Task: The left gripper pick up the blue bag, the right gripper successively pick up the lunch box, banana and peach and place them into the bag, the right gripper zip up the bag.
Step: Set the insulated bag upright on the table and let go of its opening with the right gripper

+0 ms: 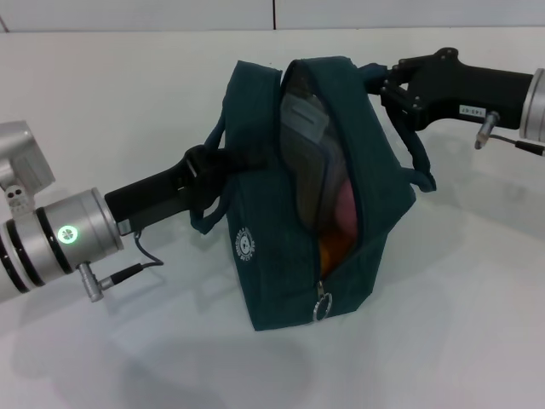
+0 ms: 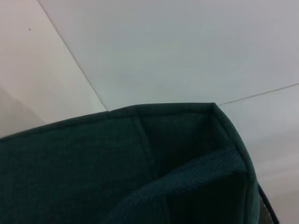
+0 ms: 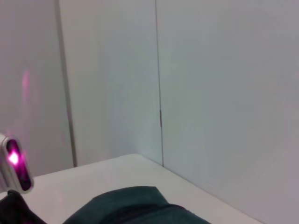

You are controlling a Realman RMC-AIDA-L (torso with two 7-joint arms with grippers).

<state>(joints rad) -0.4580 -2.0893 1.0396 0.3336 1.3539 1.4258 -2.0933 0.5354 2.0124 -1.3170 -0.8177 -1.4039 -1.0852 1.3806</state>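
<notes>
The left gripper (image 1: 207, 166) has its jaws clamped on the blue bag (image 1: 281, 256) mid-tabletop. The right gripper (image 1: 383, 85) sits at the bag's upper far end; its jaws are closed on the handle strap. The zipper pull (image 1: 322, 304) hangs at the opposite, near end of the slanting opening.

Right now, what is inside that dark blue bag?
Through the bag's open zip a grey box shows on top, with something pink and orange below. The fabric hides the rest.

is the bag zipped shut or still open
Mostly open. In the head view the blue bag gapes along its zipper, with the lunch box and fruit visible inside; the zipper pull sits at the low end.
</notes>
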